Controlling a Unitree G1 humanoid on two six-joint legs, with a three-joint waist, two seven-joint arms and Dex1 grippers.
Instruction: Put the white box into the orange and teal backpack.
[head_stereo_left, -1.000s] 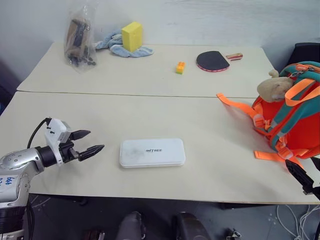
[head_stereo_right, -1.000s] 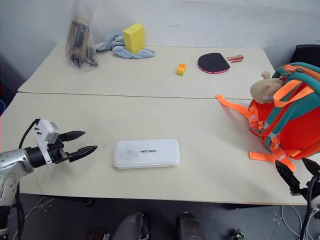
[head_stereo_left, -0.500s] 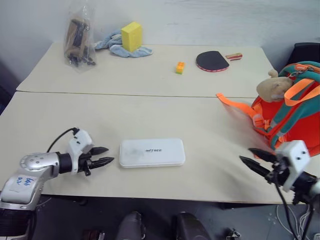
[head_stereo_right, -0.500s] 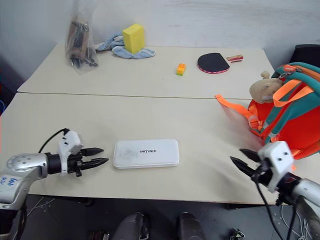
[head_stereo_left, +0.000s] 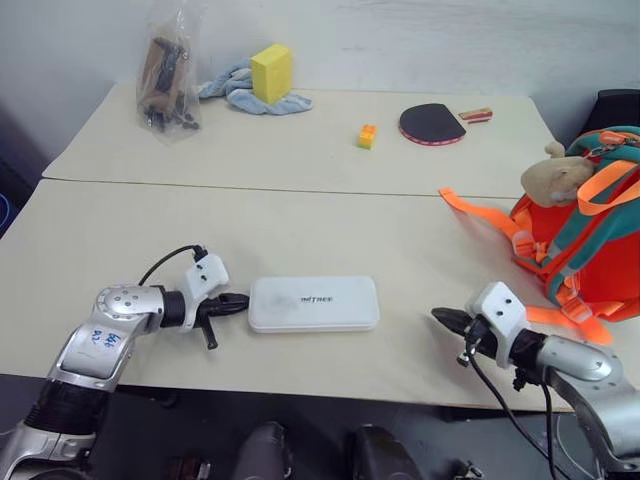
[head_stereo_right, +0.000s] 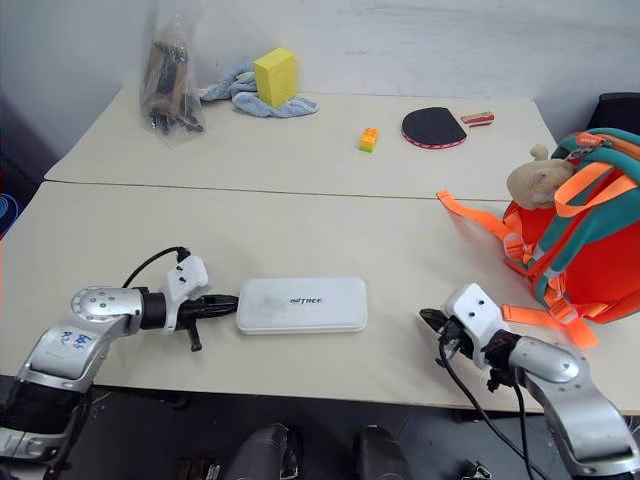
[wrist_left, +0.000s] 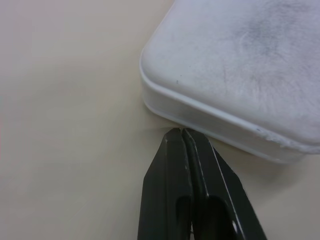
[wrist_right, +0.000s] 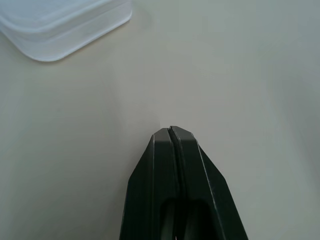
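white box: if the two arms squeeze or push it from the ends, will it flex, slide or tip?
The white box looks like a hard moulded case, so probably stiff. It lies flat and low on the smooth table, so likelier to slide than tip. Its rounded, glossy edges may slip against closed fingers.

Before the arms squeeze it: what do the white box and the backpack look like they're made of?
The white box looks like hard moulded plastic, matte with grey scuffing on its lid; rounded corners and a seam around its side suggest a rigid shell. The orange and teal backpack looks like woven synthetic fabric with flat webbing straps; it sags and creases, so it is soft. The toy on it looks plush.
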